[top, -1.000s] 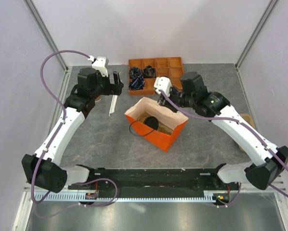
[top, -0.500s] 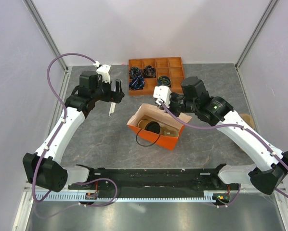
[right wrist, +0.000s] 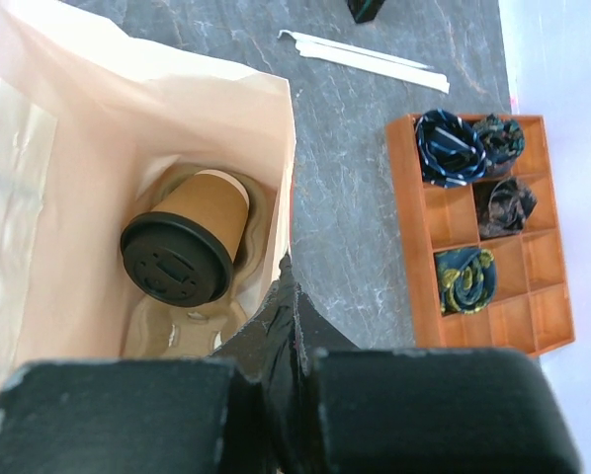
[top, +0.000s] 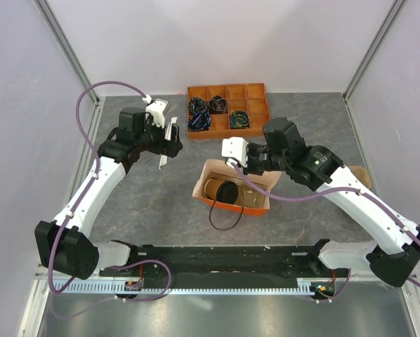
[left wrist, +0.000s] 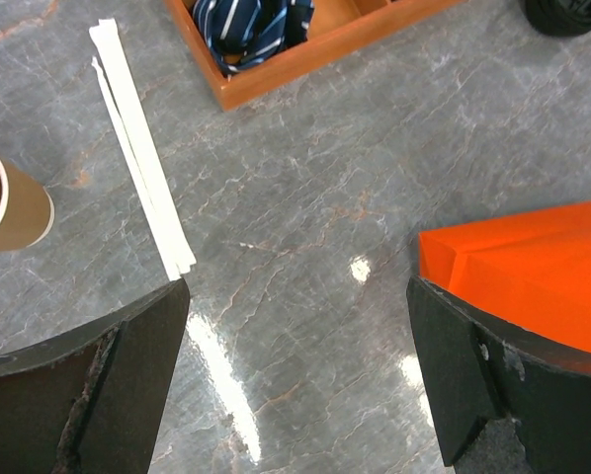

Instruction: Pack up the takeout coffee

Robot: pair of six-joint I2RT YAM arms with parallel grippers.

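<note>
On my left, the left gripper (top: 171,135) (left wrist: 295,385) hangs over the table (top: 143,203) with its fingers spread wide and nothing between them. Two wrapped straws (left wrist: 142,163) lie just beside it. In the middle sits the orange bag (top: 256,202) (right wrist: 88,148), upright with its mouth facing up. The coffee cup (top: 221,191) (right wrist: 189,249) lies inside it, black lid toward the opening. The right gripper (top: 233,161) (right wrist: 284,301) is pinched tight on the bag's rim. Behind it stands the orange tray (top: 227,88) (right wrist: 406,227).

The tan paper takeout coffee (right wrist: 187,247), black lid on, sits inside the orange bag (top: 256,208).
</note>
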